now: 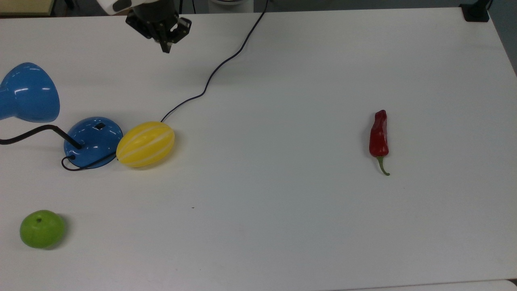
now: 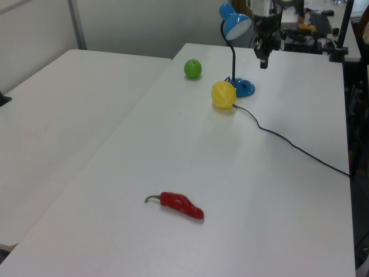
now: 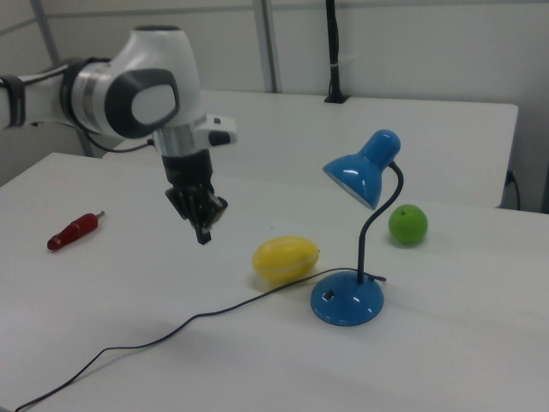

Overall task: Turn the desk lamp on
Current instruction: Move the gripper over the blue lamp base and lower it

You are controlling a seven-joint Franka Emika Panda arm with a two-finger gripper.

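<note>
The gripper (image 1: 166, 49) hangs above the white table (image 1: 282, 226), clear of everything, near the top view's upper edge; in the right view (image 3: 203, 236) it points down, and its fingers look pressed together around nothing, though the tips are small enough that this is a fair guess only. The desk lamp (image 3: 358, 232) stands at the top view's left, its round blue base (image 1: 93, 141) on the table with a small dark switch (image 1: 99, 126) on top. A yellow melon (image 1: 146, 144) lies against the base. The black cord (image 1: 210, 79) runs from there toward the top view's upper edge. A green apple (image 1: 42, 228) and a red pepper (image 1: 379, 135) lie well apart from the lamp.
</note>
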